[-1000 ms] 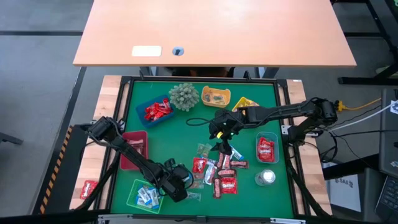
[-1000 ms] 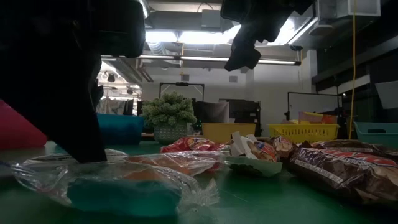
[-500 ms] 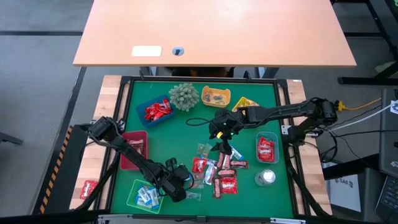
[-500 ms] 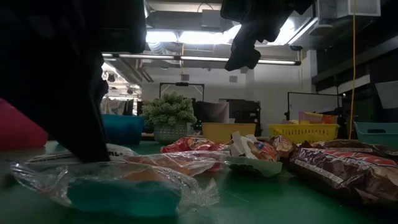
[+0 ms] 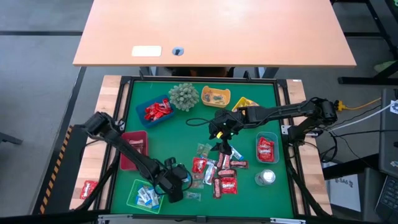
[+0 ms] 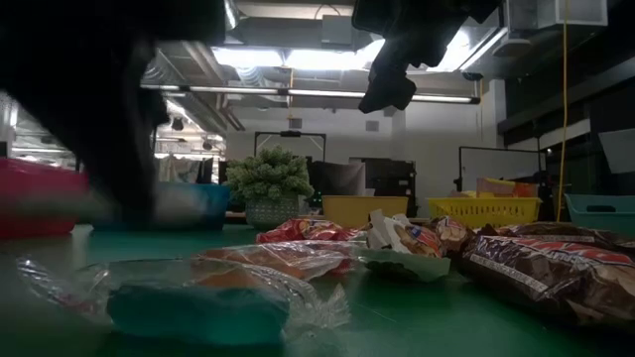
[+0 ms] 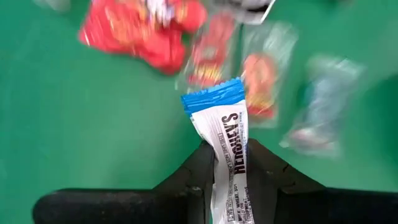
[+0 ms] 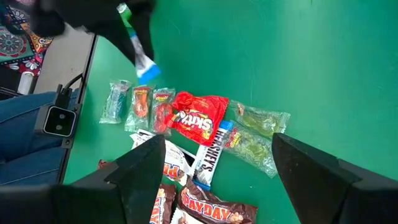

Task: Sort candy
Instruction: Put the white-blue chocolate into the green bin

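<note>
The left gripper clenches 1 blue-and-white, crinkly-wrapped Hershey's candy bar by its middle, lifted over the green mat; light, slippery, probably floppy, so a mid-body hold seems safer; the right gripper hovers spread above the heap.

Legible markings:

- "HERSHEY'S" on the blue-and-white wrapped bar gripped in the left pincer.
- "HERSHEY'S" on a second blue-and-white bar lying on the table.
- "PAYDAY" on a brown-and-white bar.
- "Skittles", partly legible, on a red packet.
</note>
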`<state>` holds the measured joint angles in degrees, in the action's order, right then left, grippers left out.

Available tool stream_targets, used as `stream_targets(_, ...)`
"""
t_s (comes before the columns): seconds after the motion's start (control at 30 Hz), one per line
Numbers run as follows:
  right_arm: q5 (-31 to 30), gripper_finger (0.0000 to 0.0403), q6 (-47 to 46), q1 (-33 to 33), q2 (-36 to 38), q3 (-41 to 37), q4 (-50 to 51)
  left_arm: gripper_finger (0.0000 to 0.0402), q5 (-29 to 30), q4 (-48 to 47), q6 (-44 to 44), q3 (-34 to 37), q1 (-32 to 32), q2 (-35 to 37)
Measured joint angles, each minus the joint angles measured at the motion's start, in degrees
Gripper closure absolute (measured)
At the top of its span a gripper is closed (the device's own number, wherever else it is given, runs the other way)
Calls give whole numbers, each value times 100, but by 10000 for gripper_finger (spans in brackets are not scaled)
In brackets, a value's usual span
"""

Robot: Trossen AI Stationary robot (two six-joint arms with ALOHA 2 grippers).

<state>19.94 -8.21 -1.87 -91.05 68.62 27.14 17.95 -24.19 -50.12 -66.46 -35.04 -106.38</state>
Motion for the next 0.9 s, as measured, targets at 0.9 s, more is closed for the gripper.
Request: stream_targets(0.9,-1759,109,-44,-1498,0,0,230,347,-2846,-1766,-1660,-26,-1285,1206)
